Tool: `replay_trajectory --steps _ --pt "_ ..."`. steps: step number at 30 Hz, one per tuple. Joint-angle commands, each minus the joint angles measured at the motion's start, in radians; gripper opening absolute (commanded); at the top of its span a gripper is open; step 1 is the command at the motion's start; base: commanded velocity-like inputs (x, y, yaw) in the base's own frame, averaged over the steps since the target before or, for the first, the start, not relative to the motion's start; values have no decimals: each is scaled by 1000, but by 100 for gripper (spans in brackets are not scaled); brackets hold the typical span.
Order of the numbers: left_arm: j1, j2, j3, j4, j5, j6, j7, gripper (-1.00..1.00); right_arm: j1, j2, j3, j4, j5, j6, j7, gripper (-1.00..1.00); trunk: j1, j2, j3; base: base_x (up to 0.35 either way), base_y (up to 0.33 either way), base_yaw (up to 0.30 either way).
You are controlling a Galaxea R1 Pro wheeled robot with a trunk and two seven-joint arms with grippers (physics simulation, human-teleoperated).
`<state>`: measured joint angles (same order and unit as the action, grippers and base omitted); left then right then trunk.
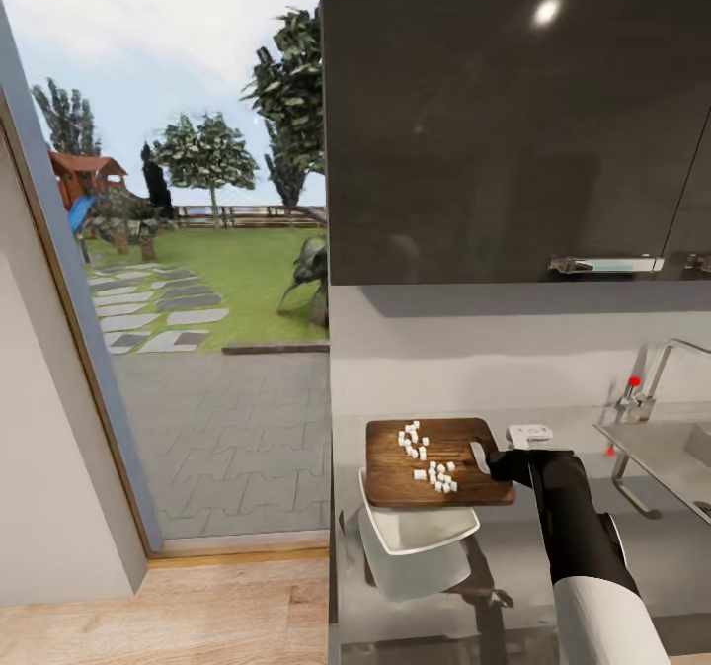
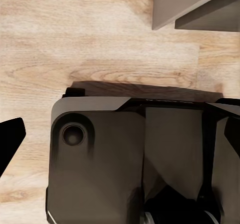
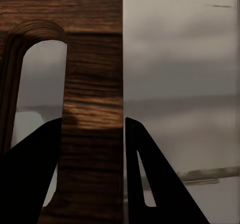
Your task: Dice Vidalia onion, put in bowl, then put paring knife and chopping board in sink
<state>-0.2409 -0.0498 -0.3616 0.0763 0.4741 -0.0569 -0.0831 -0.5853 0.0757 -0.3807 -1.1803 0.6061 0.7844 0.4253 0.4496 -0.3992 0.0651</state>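
My right gripper [image 1: 491, 462] is shut on the right edge of the brown chopping board [image 1: 434, 462] and holds it roughly level above the countertop [image 1: 513, 576]. Several white cubes of diced onion [image 1: 427, 456] lie on the board. Just beneath its near edge sits the white bowl [image 1: 415, 541], which looks empty. In the right wrist view, the board [image 3: 92, 84] with its slot stands between the fingers of the gripper [image 3: 92, 119]. The sink [image 1: 671, 453] is at the far right. The paring knife is out of view. My left gripper [image 2: 122, 134] hangs open over the floor.
A chrome tap [image 1: 647, 388] with a red-tipped lever stands behind the sink. Glossy black upper cabinets [image 1: 513, 112] hang close above the counter. The counter ends at the left, beside a tall opening onto a garden [image 1: 197, 280]. My base [image 2: 125, 159] stands on light wood floor [image 2: 75, 44].
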Motion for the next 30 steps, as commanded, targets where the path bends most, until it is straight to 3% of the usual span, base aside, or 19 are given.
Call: replay_trajectory --steps 1,6,30 --pt "-1 0 -8 5 11 -6 -6 100 -1 1 -3 -1 10 -5 10 -100 0 -1 0 0 0 0" --pt "-1 0 -8 5 11 -6 -6 100 -1 1 0 -1 12 -65 11 -100 0 -1 0 0 0 0" --pt "-1 1 -8 5 11 -6 -6 100 -1 1 -4 -1 4 -158 20 -100 0 -1 0 0 0 0"
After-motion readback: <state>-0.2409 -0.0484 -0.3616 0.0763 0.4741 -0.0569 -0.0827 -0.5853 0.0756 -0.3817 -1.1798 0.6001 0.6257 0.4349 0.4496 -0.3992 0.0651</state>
